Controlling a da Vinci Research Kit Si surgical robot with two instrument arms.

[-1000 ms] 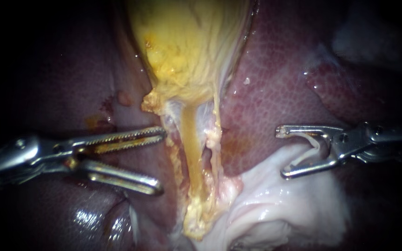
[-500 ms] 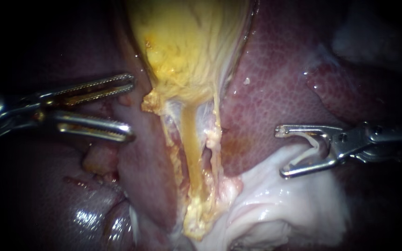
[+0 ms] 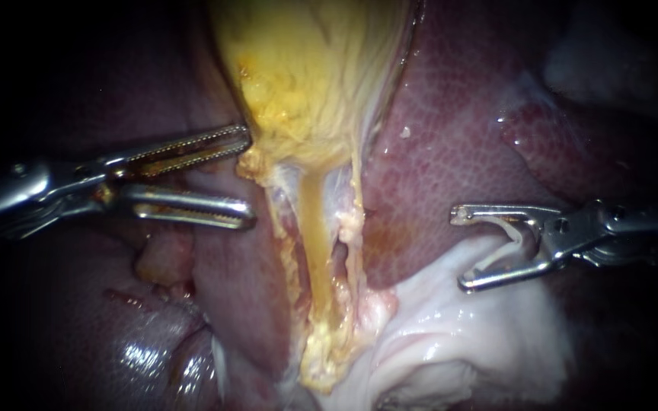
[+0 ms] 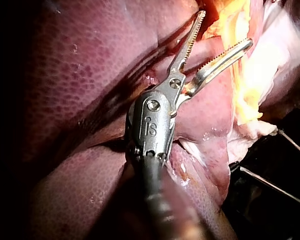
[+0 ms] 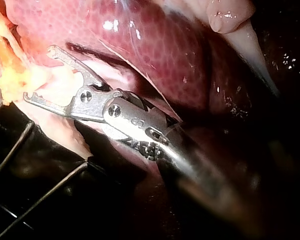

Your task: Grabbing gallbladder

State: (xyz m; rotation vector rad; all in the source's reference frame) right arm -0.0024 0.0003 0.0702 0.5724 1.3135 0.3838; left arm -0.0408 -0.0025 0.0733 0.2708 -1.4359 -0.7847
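Since half a second ago the left instrument has slid nearer the gallbladder, jaws apart, the upper tip just at its yellow lower left edge, gripping nothing. Dark red liver fills the field; the gallbladder lies down its middle, narrowing to a yellowish stalk. Pale tissue sits at the liver's lower edge, the right instrument gaping just over it

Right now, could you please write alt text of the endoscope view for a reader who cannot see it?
The left instrument holds open jaws beside the yellow gallbladder, gripping nothing. The right instrument, also open, hangs over pale tissue; dark red liver surrounds them.
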